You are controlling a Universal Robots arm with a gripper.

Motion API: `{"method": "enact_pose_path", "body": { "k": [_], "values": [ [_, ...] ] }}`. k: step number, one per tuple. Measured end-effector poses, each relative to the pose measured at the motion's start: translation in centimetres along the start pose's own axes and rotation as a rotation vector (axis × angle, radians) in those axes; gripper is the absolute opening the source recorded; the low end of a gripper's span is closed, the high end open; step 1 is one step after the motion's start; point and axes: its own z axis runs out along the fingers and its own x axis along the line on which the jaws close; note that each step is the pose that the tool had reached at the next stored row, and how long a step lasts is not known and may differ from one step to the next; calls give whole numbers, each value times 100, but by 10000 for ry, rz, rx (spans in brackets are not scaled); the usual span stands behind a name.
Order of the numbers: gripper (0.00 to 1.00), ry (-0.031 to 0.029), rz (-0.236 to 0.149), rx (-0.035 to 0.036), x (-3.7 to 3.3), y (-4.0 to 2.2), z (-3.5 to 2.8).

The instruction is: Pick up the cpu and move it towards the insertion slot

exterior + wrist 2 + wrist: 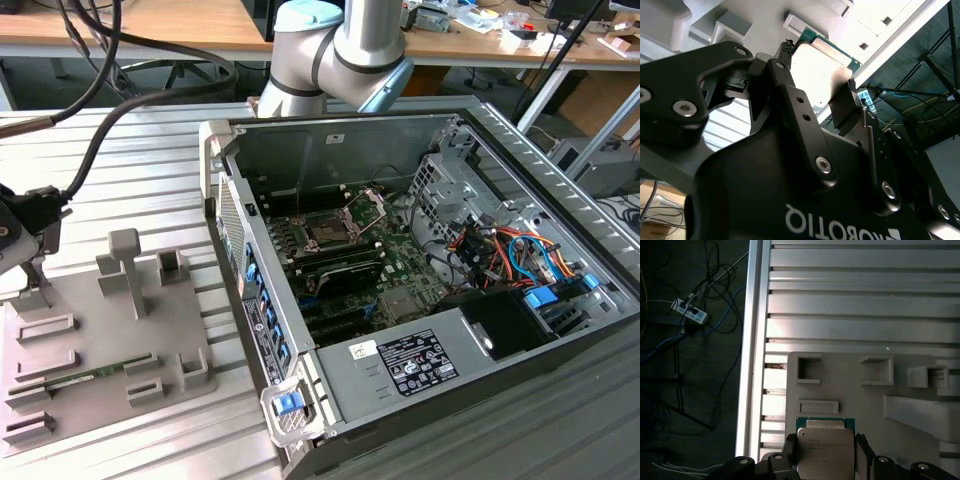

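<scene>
The ribbed metal table [150,160] carries a grey holder plate [100,340] and an open computer case [470,370], with wooden desks [150,25] behind. In the exterior view, the insertion slot [327,228] lies inside the case. In both wrist views, the gripper [825,446] clamps the cpu [825,452] by two edges, over the plate.
</scene>
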Motion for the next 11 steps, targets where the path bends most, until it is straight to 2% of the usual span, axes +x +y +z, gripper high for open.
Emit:
{"method": "enact_pose_path", "body": {
  "k": [11],
  "values": [
    [55, 1, 0, -3, 0, 2, -24]
  ]
}}
